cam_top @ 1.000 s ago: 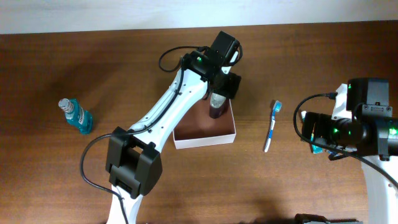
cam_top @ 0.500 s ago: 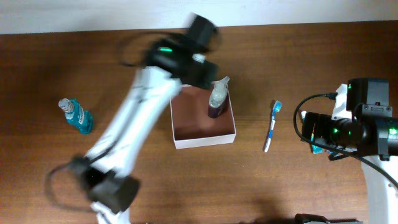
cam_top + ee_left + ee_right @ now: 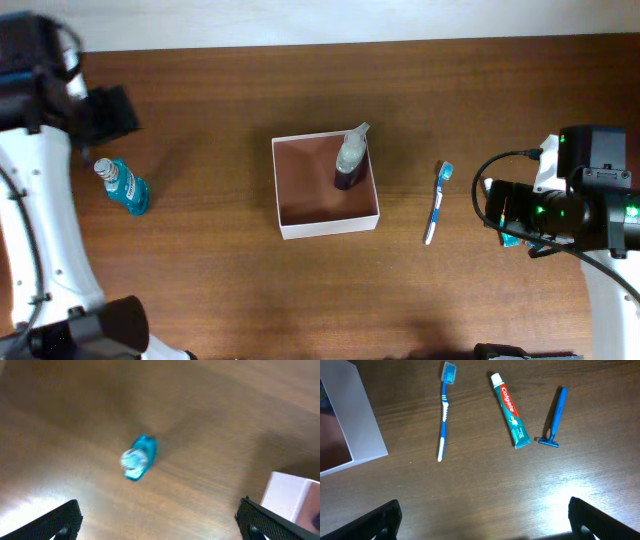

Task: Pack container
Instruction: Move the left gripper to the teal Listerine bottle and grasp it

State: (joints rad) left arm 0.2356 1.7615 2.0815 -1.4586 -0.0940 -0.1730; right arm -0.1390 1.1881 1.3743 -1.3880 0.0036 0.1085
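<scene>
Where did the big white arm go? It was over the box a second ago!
The left gripper let go of the spray bottle, leaving it in the container, and swung far left; it now hangs open near the blue mouthwash bottle. Toothbrush and right arm stayed put.

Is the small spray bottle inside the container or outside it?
Inside. The spray bottle sits on the reddish-brown floor of the container, by its upper right corner in the overhead view.
</scene>
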